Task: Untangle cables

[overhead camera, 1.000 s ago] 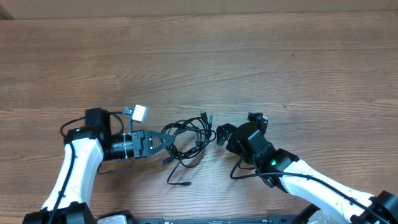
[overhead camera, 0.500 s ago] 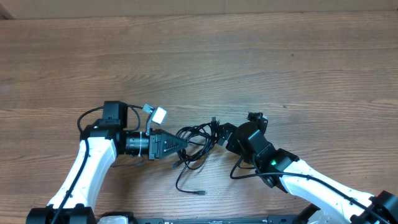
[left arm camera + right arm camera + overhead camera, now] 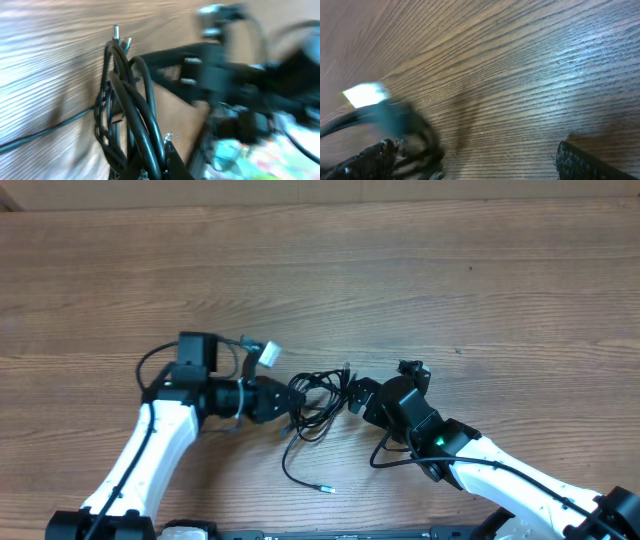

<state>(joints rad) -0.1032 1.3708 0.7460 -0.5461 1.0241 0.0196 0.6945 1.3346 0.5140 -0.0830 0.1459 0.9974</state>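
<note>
the cables hang in a loose black knot from the left gripper, above the wooden table, near the front edge and between the two arms. starting from the left, the white left arm reaches in toward the knot, with a small white tag sticking up near its wrist. the left gripper meets the left side of the bundle. from its own wrist camera the looped cords run down into the narrow gap between its fingers, so it looks pinched tight on the cables. in that same view two small plug ends poke out at the top of the loops.

from the bundle one thin cord trails toward the front of the table and ends in a small silvery plug lying by itself on the wood.

just to the right of the knot sits the right gripper, close to the cords. i can't tell from above whether it touches them. its wrist camera shows the two ridged pads far apart at the bottom corners, so the claw is spread wide, with bare wood between them and a blurred cord off to the left.
</note>
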